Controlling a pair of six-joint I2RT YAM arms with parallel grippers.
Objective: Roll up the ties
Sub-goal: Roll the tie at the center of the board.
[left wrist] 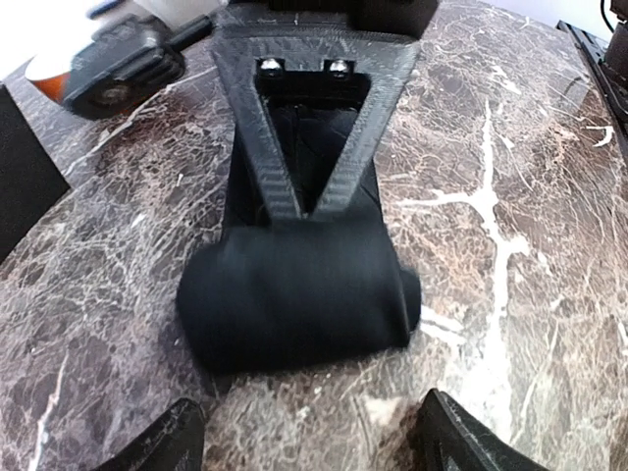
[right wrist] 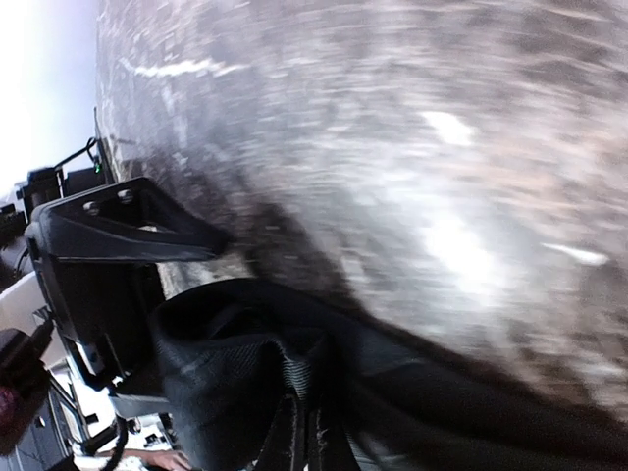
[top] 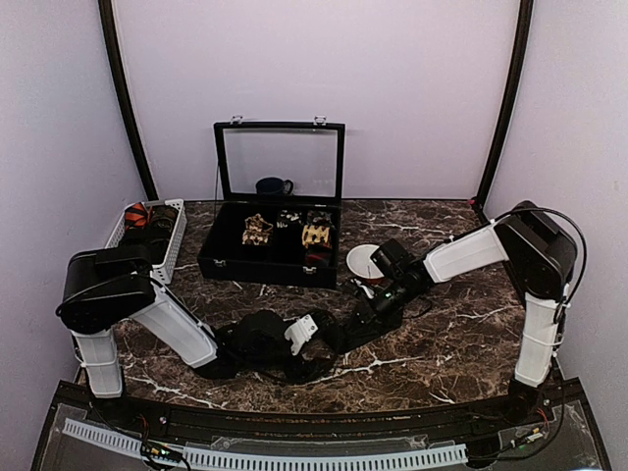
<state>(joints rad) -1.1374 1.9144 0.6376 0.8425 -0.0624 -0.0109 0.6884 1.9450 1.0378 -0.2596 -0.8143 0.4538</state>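
Right gripper pinching black tie, clear from both wrists

The plain black necktie is soft matt cloth, smooth over its rolled part, with a faint weave in the right wrist view. The brown white-veined tabletop looks like polished marble, smooth and glossy. The black fingers of the right gripper are matt plastic with fine ribbed layers, fastened by two shiny metal screws. The black hinged case has a clear glass lid

Pale lilac walls, brown marble table
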